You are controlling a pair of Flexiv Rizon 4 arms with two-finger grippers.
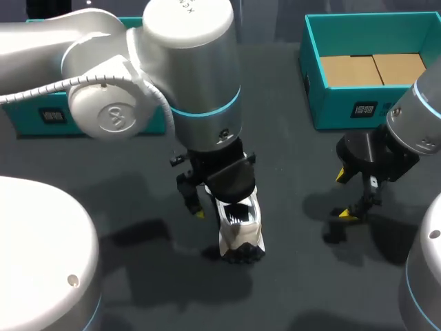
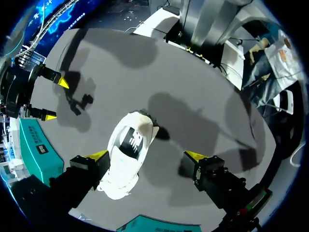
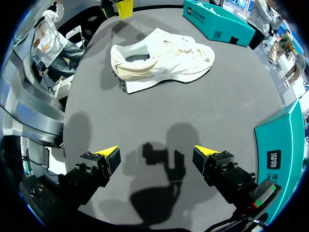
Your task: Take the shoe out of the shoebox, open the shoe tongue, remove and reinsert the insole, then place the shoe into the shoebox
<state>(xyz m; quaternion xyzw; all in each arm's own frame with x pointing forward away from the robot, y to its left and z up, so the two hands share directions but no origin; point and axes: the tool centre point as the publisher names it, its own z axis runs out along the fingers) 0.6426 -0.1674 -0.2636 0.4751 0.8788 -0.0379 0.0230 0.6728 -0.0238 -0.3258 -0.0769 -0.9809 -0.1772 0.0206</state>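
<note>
Left gripper (image 2: 147, 155) is open over the shoe (image 2: 126, 157). The shoe sits below its 2 fingers, clear of both, so it is not clamped. The shoe rests on the table (image 1: 289, 289), out of the box. Right gripper (image 3: 157, 152) is open and empty, with the shoe well ahead of it. The shoebox (image 1: 331, 103) stands beyond the right gripper, with no shoe in it. Likely step: take-out done, tongue opening in hand. The next move probably needs the left gripper to come down to the tongue.
</note>
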